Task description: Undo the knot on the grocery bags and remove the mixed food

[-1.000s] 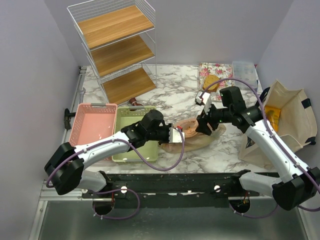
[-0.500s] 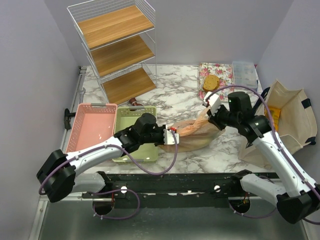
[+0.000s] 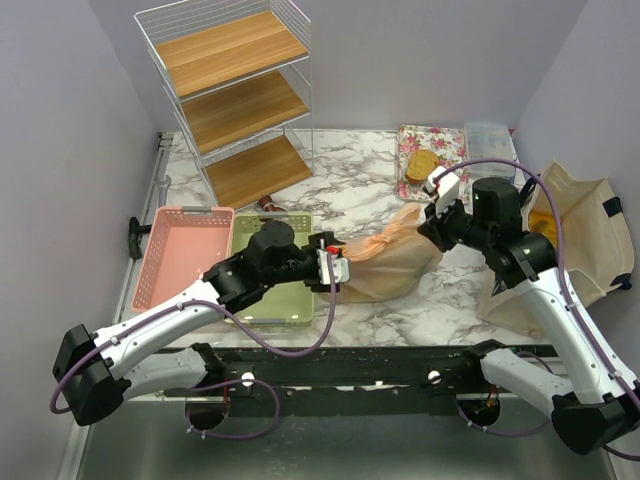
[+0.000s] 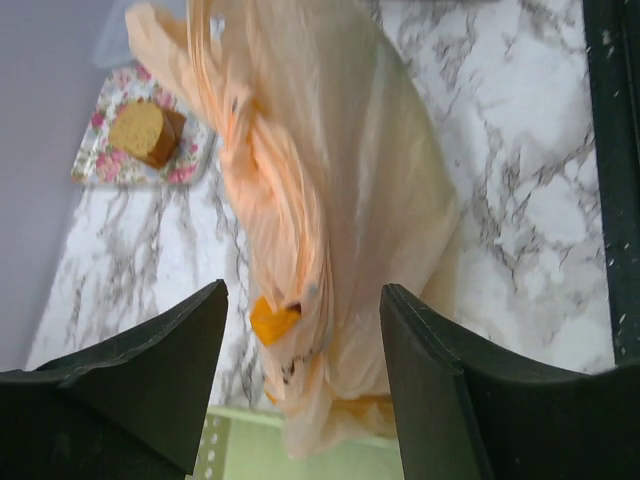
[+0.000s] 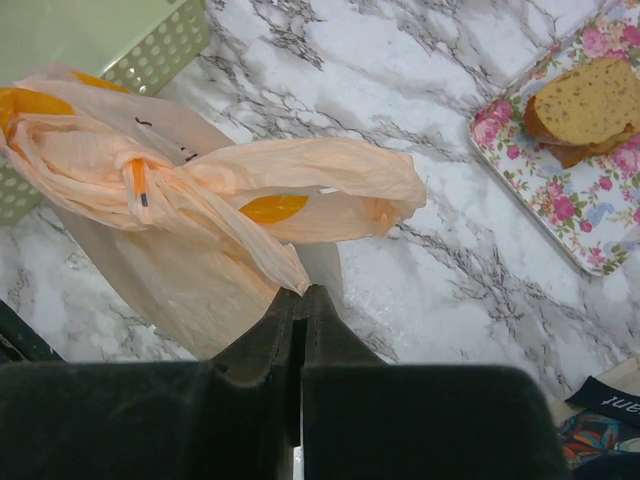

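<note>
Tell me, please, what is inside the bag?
Nothing inside can be identified. The bag is knotted shut, and its tan plastic with orange print covers the contents. Only a rounded bulge shows that it is full.

The left arm stretches out low, and the left gripper [image 4: 302, 296] has its fingers [image 4: 150, 370] spread wide apart. The right arm is bent at the elbow with the wrist tipped down. The right gripper [image 5: 301, 294] is pressed tight, pinching a strand of the grocery bag [image 5: 215, 190] at its tips.

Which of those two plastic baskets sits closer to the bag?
The green basket, right beside the tan grocery bag; the pink basket stands farther left, beyond it.
</note>
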Tool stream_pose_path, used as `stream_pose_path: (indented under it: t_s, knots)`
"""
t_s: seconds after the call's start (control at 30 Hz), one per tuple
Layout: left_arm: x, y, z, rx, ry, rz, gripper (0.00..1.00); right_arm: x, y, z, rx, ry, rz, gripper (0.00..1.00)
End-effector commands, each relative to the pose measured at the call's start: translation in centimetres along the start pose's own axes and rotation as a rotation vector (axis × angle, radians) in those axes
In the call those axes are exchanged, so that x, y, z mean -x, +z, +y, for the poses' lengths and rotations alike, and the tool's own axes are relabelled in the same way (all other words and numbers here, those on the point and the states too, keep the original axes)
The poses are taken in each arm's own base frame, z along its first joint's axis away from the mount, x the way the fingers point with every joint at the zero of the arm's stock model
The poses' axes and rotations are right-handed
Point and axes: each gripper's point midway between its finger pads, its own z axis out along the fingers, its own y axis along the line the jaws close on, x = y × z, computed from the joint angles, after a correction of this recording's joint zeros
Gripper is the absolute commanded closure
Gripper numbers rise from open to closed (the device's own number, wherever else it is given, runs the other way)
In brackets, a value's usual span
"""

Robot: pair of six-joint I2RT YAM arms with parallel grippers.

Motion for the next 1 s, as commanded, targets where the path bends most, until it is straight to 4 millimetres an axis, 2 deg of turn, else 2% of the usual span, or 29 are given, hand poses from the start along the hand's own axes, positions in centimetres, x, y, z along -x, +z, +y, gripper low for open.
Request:
stream_pose_path:
  t_s: [0.0, 0.13, 0.2, 0.3, 0.33, 0.4, 0.47, 0.6, 0.73, 0.8, 0.87, 0.97]
  knots:
    - [4.4, 1.6, 1.1, 0.022, 0.034, -0.039, 0.37, 1.6, -0.7, 0.7, 0.030, 0.031, -0.068, 0.99]
    - [3.9, 4.7, 1.7, 0.014, 0.030, 0.026, 0.43, 2.2, -0.9, 0.9, 0.040, 0.035, -0.086, 0.99]
    - [2.5, 6.3, 2.3, 0.027, 0.040, 0.094, 0.48, 2.4, -0.9, 0.7, 0.031, 0.045, -0.091, 0.99]
    - [0.1, 7.2, 3.3, 0.061, 0.028, 0.214, 0.59, 2.9, -1.2, -0.4, -0.029, 0.047, -0.097, 0.99]
    - [-0.6, 6.9, 3.7, 0.079, 0.021, 0.237, 0.67, 3.1, -1.5, -1.0, -0.064, 0.046, -0.099, 1.00]
    - [-1.6, 5.6, 4.3, 0.107, -0.013, 0.245, 0.89, 3.4, -2.0, -2.5, -0.148, 0.032, -0.098, 0.99]
    - [-2.7, 3.9, 4.7, 0.127, -0.037, 0.247, 0.98, 3.7, -2.7, -4.0, -0.235, 0.016, -0.101, 0.99]
    - [-5.6, 1.0, 4.4, 0.139, -0.035, 0.275, 1.00, 3.9, -3.8, -5.4, -0.322, 0.009, -0.112, 0.99]
    - [-6.3, -1.0, 4.5, 0.177, -0.047, 0.236, 1.00, 2.9, -4.8, -6.6, -0.411, -0.009, -0.087, 0.99]
    - [-6.1, -1.3, 4.1, 0.165, -0.022, 0.206, 1.00, 2.5, -5.1, -6.1, -0.395, -0.016, -0.089, 0.99]
    - [-5.4, -1.4, 3.9, 0.151, -0.015, 0.179, 1.00, 1.7, -4.7, -4.2, -0.299, -0.026, -0.081, 0.99]
    - [-2.6, -1.2, 3.6, 0.095, -0.061, 0.114, 1.00, 1.0, -4.4, -1.0, -0.128, -0.028, -0.070, 0.99]
